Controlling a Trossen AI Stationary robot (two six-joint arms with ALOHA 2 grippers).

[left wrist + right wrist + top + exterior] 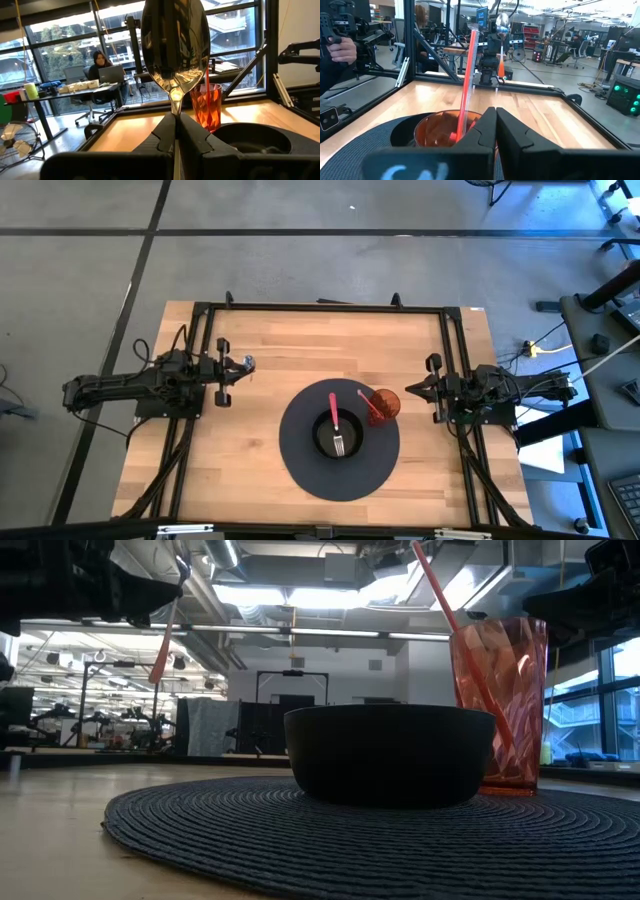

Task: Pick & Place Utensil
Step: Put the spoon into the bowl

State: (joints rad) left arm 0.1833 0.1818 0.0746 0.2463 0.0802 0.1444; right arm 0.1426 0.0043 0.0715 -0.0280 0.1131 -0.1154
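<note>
My left gripper (228,370) hovers over the table's left part, shut on a metal spoon (175,45) whose shiny bowl (245,363) points up. A round dark placemat (300,470) carries a black bowl (390,755). A red-handled fork (336,425) lies in that bowl. A red translucent cup (388,402) with a red straw (466,80) stands on the mat's right part. My right gripper (412,390) is shut and empty, just right of the cup. My left gripper pinches the spoon between its two fingers (162,132) at the neck (175,106), just under the bowl. The fingers come level from the table's left. The spoon is lifted clear of the table, and its bowl sticks up above the fingertips.
A black metal frame (320,308) runs along the table's far, left and right sides. Bare wood (330,345) lies between the mat and the far edge. A person (102,62) sits at a desk far beyond the table, and a hand (340,50) shows outside the frame.
</note>
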